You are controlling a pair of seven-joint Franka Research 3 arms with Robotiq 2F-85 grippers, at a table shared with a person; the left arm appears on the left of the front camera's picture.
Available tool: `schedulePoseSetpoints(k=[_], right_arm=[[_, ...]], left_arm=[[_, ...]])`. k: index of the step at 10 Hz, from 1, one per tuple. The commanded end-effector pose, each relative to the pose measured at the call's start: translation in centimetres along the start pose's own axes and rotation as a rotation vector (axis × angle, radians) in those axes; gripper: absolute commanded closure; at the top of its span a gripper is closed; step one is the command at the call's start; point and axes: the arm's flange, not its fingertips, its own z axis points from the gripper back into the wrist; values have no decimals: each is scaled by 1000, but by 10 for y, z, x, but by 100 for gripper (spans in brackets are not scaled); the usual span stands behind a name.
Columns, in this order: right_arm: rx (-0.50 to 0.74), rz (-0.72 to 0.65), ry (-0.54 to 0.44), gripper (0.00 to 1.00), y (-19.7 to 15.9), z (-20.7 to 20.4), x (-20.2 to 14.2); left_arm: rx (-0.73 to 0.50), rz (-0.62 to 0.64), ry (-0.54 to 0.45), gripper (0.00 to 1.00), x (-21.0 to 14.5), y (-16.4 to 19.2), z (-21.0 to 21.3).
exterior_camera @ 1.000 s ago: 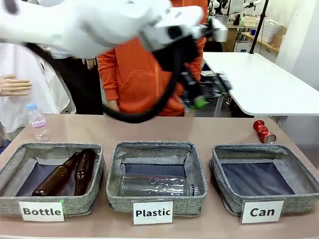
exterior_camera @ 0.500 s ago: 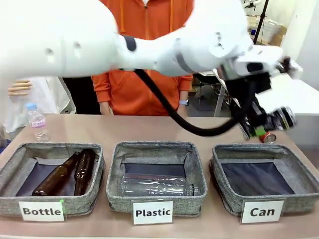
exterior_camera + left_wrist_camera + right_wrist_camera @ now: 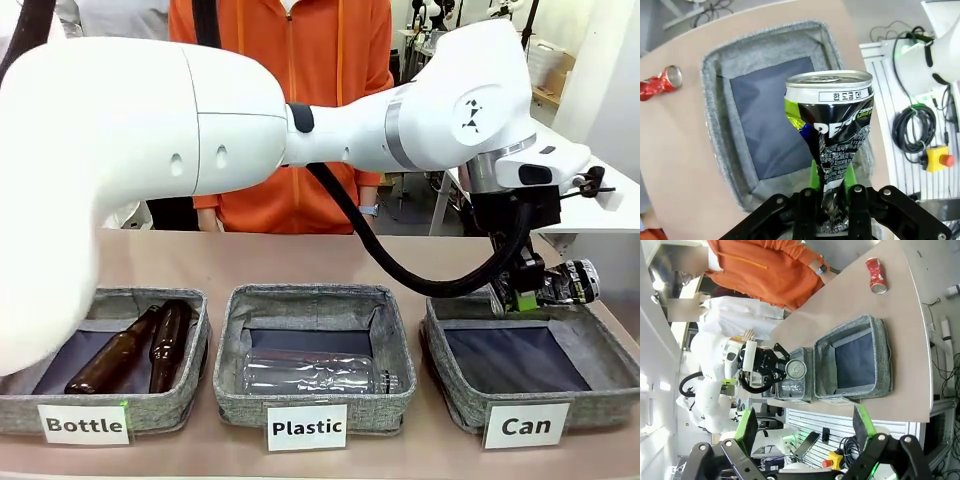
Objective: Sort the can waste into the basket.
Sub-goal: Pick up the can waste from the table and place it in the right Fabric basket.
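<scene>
Left tool (image 3: 831, 172): closed on the black can (image 3: 832, 115). Its green pads (image 3: 814, 175) pinch the crushed, narrow lower end from both sides, and the intact lid end points away from the wrist. Black can: black with green and white print, dented at the waist. In the front view it is carried roughly level, lid toward the picture's right, in the air above the far right part of the Can basket (image 3: 455, 395), touching neither rim nor lining. Can basket: grey woven fabric with a dark lining in plain view and a white card (image 3: 526, 425) reading "Can" on its near wall. It is the rightmost of three in a row along the near edge of the tabletop (image 3: 300, 262). Red can (image 3: 661, 84): crushed, lying on its side on the bare tabletop near the Can basket's far side, not touching it. Right tool (image 3: 805, 412): jaws spread wide, held high and well off from the baskets, looking down on the tabletop. Plastic basket (image 3: 232, 395): middle of the row, one clear bottle (image 3: 310, 372) lying inside. Bottle basket (image 3: 160, 410): left of the row, two brown bottles (image 3: 140, 350) lying side by side inside. Person (image 3: 290, 50): orange top, standing at the far side of the tabletop.
</scene>
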Motion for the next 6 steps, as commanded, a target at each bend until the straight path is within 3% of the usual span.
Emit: schedulePoseSetpoints(k=[1, 2, 6], right_arm=[[-3, -5, 2, 0, 0, -1, -8], [-3, -5, 2, 0, 0, -1, -8], [-3, -5, 2, 0, 0, -1, -8]], left_arm=[[28, 16, 28, 24, 21, 9, 5], [47, 12, 34, 0, 23, 7, 8], [98, 15, 23, 0, 14, -3, 30]])
